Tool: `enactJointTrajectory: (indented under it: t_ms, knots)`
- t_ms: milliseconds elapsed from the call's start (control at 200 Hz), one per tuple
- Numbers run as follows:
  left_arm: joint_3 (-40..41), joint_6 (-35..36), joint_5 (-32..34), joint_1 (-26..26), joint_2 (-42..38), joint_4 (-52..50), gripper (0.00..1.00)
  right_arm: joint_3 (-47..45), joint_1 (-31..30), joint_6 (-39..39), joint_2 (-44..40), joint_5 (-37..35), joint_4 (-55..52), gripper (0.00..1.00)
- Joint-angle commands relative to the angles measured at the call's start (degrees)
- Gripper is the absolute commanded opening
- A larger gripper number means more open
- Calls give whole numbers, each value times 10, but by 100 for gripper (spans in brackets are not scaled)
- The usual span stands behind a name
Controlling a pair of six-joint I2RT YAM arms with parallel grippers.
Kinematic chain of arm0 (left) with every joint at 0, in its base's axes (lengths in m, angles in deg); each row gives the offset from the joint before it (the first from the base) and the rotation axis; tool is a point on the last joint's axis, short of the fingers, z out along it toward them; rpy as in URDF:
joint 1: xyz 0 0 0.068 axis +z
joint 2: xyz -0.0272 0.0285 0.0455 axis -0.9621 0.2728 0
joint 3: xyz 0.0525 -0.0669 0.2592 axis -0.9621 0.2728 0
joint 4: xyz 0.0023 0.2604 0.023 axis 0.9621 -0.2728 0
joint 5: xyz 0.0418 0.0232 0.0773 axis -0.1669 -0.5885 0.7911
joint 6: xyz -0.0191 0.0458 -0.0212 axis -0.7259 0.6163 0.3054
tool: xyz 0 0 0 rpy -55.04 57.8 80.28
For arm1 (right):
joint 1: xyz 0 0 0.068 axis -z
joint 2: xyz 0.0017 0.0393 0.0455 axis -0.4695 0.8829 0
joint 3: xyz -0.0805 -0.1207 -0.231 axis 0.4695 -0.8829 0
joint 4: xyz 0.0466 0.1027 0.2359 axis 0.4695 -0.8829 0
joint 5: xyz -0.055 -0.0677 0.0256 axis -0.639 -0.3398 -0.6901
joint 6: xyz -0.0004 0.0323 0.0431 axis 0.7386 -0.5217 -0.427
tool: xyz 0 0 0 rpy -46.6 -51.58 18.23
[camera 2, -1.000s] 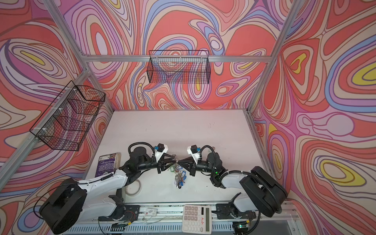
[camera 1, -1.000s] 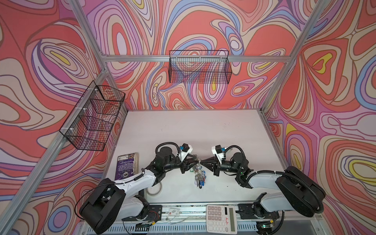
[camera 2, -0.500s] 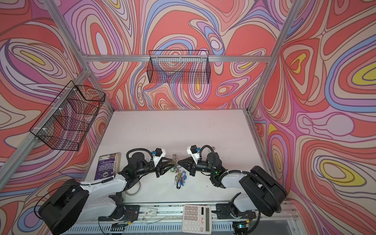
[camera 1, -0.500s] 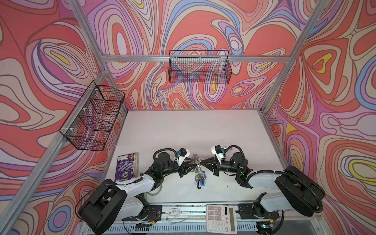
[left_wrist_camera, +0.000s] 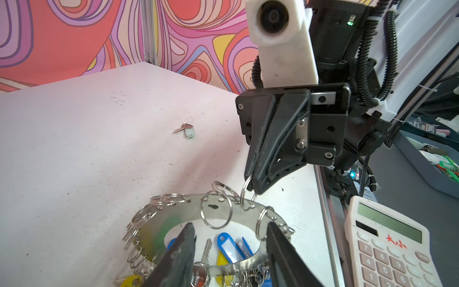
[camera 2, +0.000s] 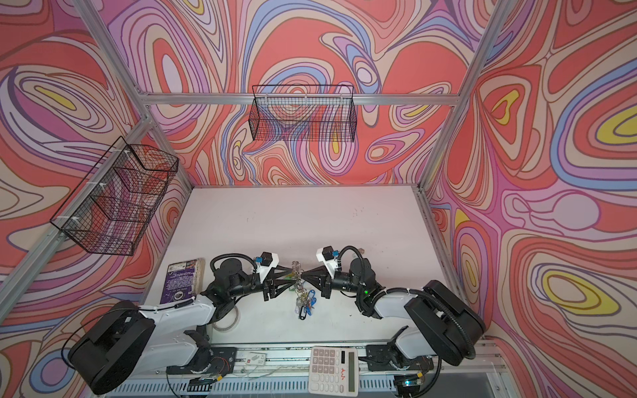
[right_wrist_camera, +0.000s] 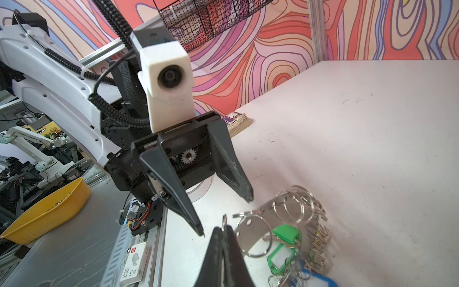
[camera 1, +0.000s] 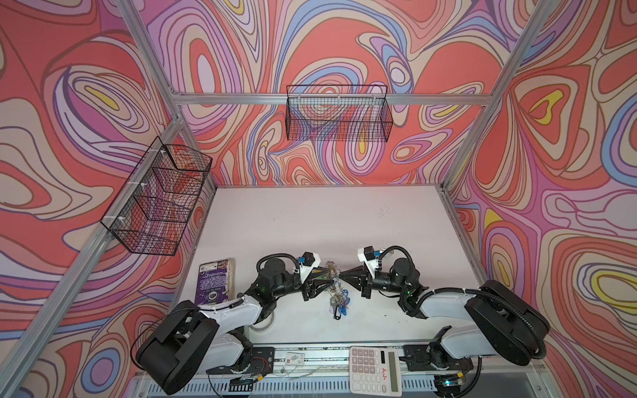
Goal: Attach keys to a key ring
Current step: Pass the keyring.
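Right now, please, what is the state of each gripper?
Left gripper: open, holding nothing.
Right gripper: closed on a small split ring of the key ring.

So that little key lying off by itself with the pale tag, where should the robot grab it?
Best by the pale mint tag, coming straight down from above. The loose key lies flat on the table, so nothing offers a side edge; the tag looks thicker than the thin metal blade, probably a surer pinch across its narrow width.

The left wrist view's edge cuts off the key ring [left_wrist_camera: 183,211]; in a top view the keys [camera 1: 339,305] are too small to count.
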Motion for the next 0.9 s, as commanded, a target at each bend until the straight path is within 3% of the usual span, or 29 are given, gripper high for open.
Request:
enactJointTrajectory:
  t_ms: [0,451,891]
  knots:
    - [-29,11,-36,4,10,5,49,4,-5,12,4,10,27,0]
    - [-47,-1,-78,4,45,3,31,5,-8,17,10,16,32,0]
    - [-56,-18,-98,4,58,9,4,9,-9,19,15,13,26,0]
